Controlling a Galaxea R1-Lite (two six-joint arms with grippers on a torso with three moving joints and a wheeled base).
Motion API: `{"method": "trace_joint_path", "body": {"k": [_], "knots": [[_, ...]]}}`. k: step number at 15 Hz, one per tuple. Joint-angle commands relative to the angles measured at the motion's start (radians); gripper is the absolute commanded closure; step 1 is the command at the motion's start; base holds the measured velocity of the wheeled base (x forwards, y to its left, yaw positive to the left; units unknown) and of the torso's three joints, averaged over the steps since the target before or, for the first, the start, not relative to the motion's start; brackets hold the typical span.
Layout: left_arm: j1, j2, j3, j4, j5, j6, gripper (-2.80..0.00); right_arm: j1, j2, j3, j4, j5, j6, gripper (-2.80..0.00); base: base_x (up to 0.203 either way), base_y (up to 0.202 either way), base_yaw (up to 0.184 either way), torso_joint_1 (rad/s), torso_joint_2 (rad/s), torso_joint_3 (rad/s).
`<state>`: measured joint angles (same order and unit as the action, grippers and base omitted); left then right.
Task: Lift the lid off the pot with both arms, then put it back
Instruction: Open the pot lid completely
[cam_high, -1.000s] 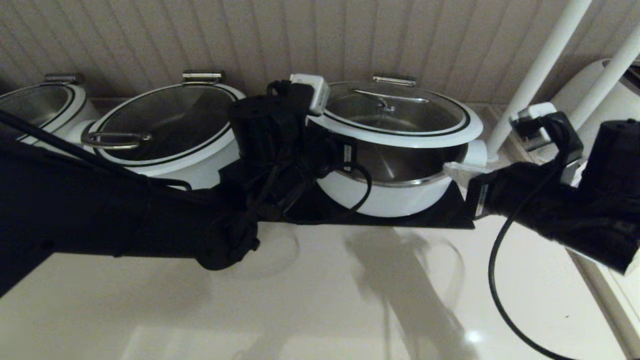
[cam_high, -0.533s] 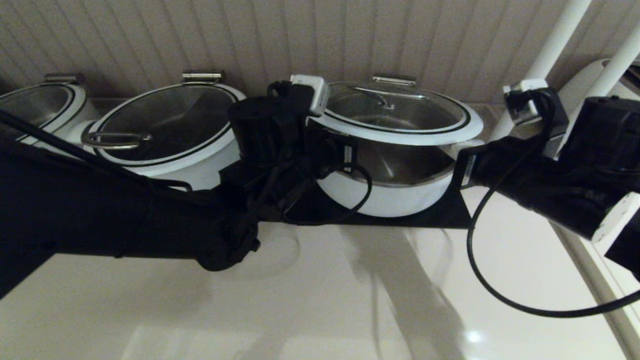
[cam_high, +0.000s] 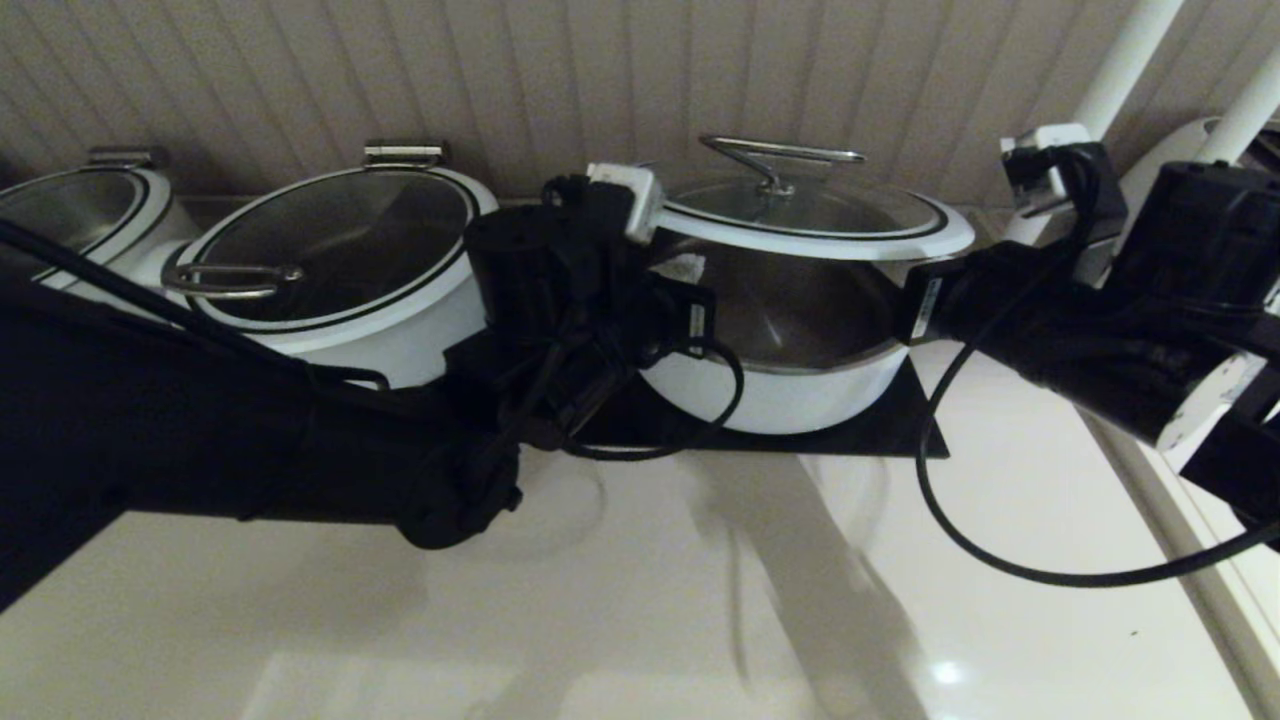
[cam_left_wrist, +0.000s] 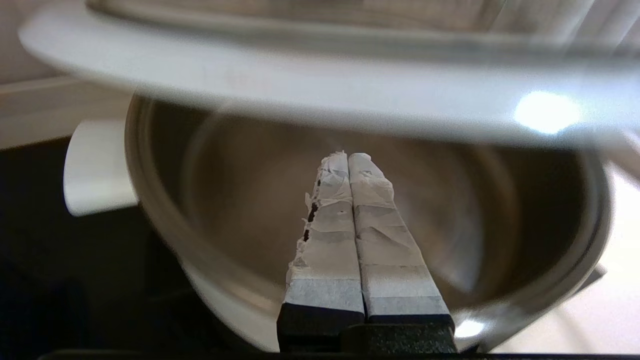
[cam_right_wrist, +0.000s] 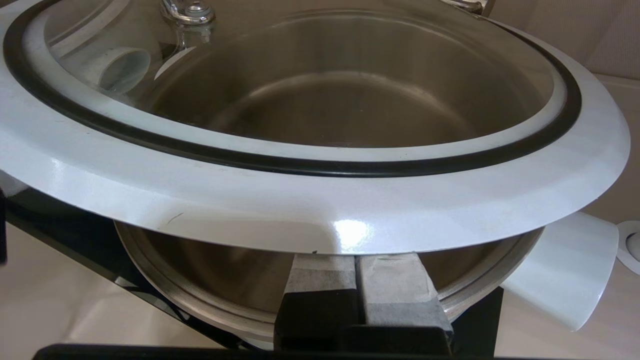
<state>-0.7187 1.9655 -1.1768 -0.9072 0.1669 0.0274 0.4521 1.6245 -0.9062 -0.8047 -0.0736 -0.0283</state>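
The lid (cam_high: 815, 222), glass with a white rim and a steel bar handle, hangs tilted, front edge up, above the white steel-lined pot (cam_high: 780, 395), with a wide gap between them. My left gripper (cam_left_wrist: 348, 156) is shut and empty. Its taped fingers reach under the lid's left rim (cam_left_wrist: 300, 95), over the pot's inside, and its tip shows in the head view (cam_high: 690, 268). My right gripper (cam_right_wrist: 356, 257) is shut and empty, its fingertips tucked under the lid's right rim (cam_right_wrist: 320, 205). A pot knob (cam_right_wrist: 565, 270) sticks out beside it.
The pot stands on a black mat (cam_high: 850, 435). A twin pot with a loop-handled lid (cam_high: 330, 260) stands close on the left, and another (cam_high: 70, 205) at the far left. White poles (cam_high: 1125, 55) rise at the right. A panelled wall is right behind.
The lid has risen off the pot and tilted further, front edge up. My right arm moved up and in under the lid's right rim. My left gripper stayed at about the same height.
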Motion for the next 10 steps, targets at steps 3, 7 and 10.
{"method": "trace_joint_path", "body": {"k": [3, 7, 10], "knots": [[-0.01, -0.06, 0.09, -0.011, 0.0, 0.047, 0.0, 0.0, -0.008, -0.01, -0.005, 0.0, -0.002, 0.0, 0.0, 0.0, 0.0, 0.0, 0.0, 0.0], [-0.067, -0.157, 0.176, -0.011, -0.001, 0.104, 0.0, -0.001, -0.012, -0.059, 0.001, 0.0, -0.03, 0.0, 0.0, 0.0, 0.0, 0.0, 0.0, 0.0], [-0.113, -0.21, 0.205, -0.012, 0.0, 0.153, 0.0, -0.003, -0.012, -0.08, 0.005, 0.001, -0.035, 0.0, 0.0, 0.0, 0.0, 0.0, 0.0, 0.0]]}}
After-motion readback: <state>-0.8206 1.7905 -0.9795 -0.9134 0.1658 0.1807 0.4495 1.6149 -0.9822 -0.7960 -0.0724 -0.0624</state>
